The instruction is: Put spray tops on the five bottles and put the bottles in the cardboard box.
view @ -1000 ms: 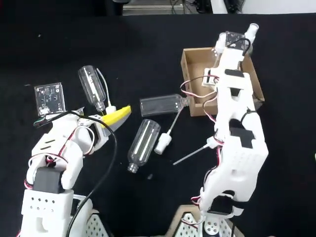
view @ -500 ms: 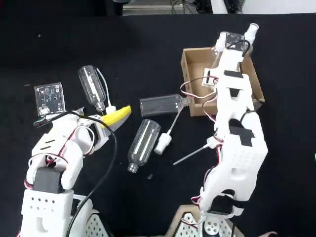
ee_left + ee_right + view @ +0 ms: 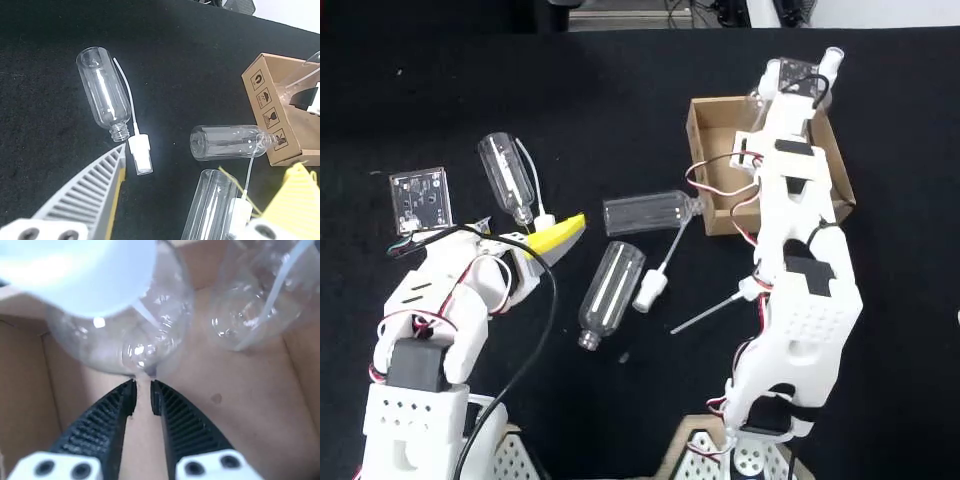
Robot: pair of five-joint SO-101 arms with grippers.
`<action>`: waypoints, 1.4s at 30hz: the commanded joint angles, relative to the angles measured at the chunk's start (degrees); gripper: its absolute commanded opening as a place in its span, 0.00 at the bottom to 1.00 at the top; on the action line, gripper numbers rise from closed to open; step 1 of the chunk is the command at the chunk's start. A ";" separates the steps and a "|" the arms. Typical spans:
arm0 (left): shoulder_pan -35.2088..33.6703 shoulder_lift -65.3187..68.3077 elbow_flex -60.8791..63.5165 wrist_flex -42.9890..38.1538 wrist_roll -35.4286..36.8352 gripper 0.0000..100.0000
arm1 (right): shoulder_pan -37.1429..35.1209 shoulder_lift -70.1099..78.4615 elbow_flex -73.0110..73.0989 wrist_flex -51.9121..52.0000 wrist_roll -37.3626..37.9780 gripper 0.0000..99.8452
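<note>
Right gripper [image 3: 142,386] nearly closed inside cardboard box [image 3: 240,405] | left gripper [image 3: 207,160] spread wide | black table [image 3: 620,90]

Five clear bottles in all; three lie uncapped on the one black table [image 3: 620,90]: the left bottle [image 3: 505,175], the middle bottle [image 3: 645,212] and the lower bottle [image 3: 612,285]; two more sit inside the one cardboard box [image 3: 698,135]: the near boxed bottle [image 3: 150,315] and the far boxed bottle [image 3: 250,305]; three loose spray tops: first top [image 3: 545,220], second top [image 3: 650,291], third top [image 3: 748,289]; two small square boards [image 3: 421,198]; two white arms: left arm [image 3: 440,300], right arm [image 3: 805,300].
</note>
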 commanded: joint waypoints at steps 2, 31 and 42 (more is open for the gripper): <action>-0.31 -0.97 -0.66 -0.88 0.35 0.45 | 0.62 -4.97 -3.12 5.89 -0.18 0.01; -15.08 0.44 -3.30 5.98 -15.82 0.21 | -20.84 -62.11 20.44 39.91 6.33 0.11; -33.98 5.10 1.10 6.77 -10.02 0.23 | -37.36 -62.11 29.85 39.56 35.96 0.17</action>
